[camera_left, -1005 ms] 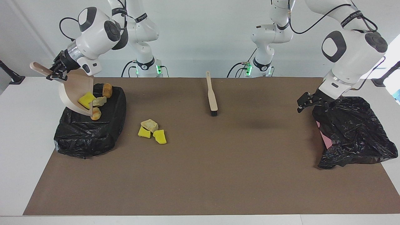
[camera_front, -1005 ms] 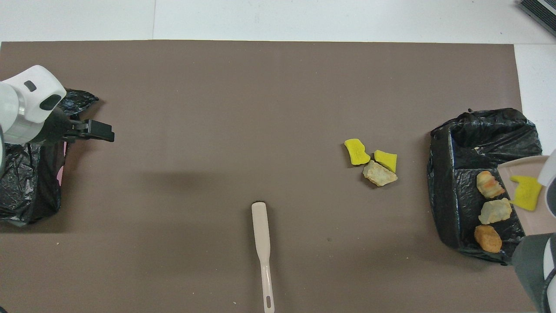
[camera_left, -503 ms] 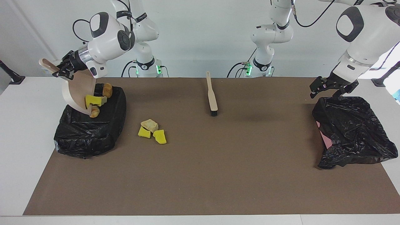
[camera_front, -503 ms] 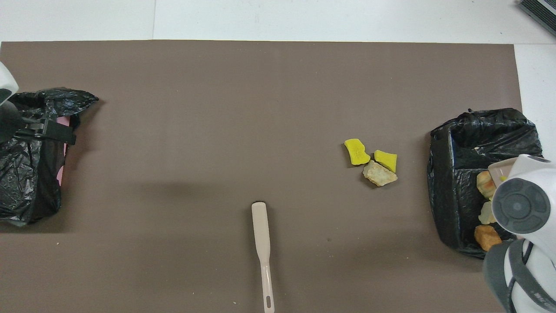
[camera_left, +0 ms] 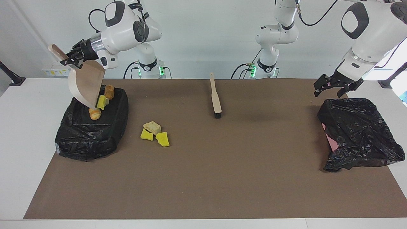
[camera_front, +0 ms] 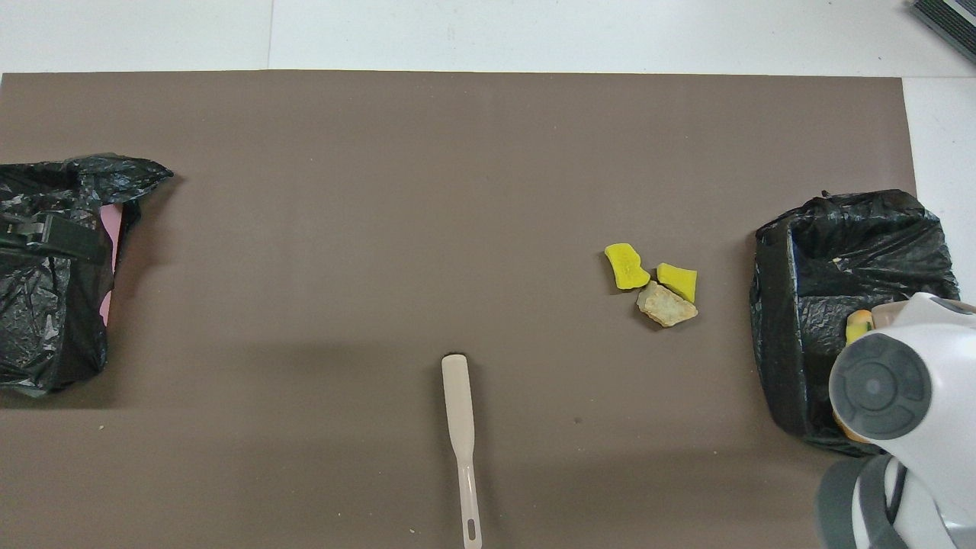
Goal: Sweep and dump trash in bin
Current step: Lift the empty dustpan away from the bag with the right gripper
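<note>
Right gripper (camera_left: 72, 58) was clamped on the handle of the beige dustpan (camera_left: 87, 83), held up steeply tilted over the black-lined bin (camera_left: 92, 133) at the right arm's end of the table. Four scraps lay in the bin by the pan's lip: a yellow sponge piece (camera_left: 101, 102) and tan and orange bread-like chunks. Left gripper (camera_left: 337, 85) hung with fingers spread and empty above a crumpled black bag (camera_left: 359, 133) at the left arm's end.

Brush (camera_left: 216, 97) lay mid-table, handle toward the robots. Farther out, three scraps (camera_left: 155, 133) sat touching: two yellow sponges, one tan chunk. Judged light, soft and compressible, likely to tumble; best pushed with bristles, not pinched.
</note>
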Motion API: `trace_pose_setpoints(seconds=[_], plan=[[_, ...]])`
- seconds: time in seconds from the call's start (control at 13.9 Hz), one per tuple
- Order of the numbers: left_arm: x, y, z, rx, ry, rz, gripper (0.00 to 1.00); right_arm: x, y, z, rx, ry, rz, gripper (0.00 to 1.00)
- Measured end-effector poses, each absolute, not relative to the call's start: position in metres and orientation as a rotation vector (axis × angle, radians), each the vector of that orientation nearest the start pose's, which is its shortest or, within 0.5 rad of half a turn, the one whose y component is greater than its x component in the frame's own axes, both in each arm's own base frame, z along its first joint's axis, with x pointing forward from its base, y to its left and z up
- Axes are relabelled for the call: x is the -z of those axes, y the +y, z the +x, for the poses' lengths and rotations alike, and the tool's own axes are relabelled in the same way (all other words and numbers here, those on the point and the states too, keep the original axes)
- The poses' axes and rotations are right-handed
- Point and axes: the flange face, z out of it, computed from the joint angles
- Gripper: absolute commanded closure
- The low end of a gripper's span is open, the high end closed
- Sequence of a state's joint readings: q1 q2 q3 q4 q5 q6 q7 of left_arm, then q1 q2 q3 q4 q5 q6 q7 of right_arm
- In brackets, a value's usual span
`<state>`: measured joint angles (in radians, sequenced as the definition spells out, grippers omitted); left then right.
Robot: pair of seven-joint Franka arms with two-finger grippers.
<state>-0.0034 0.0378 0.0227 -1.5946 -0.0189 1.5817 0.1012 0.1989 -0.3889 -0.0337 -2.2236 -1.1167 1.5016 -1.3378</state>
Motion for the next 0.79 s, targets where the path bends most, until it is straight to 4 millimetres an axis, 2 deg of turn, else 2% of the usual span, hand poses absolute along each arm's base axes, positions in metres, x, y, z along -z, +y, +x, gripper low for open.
trace_pose_setpoints(seconds=[0.22,0.43,0.57,0.79], plan=[[-0.593,0.01,0.565,-0.078,0.125,-3.159,0.0,-0.592,-0.032,0.415,0.966,1.6,1.649,1.0],[-0.593,0.009,0.565,-0.078,0.127,-3.159,0.0,-0.609,-0.021,0.414,0.802,1.619,1.824,1.0],[-0.593,0.009,0.565,-0.078,0.126,-3.159,0.0,-0.608,-0.01,0.413,0.688,1.567,1.975,1.0],[-0.593,0.009,0.565,-0.078,0.125,-3.159,0.0,-0.594,0.019,0.42,0.447,1.461,2.248,1.0]])
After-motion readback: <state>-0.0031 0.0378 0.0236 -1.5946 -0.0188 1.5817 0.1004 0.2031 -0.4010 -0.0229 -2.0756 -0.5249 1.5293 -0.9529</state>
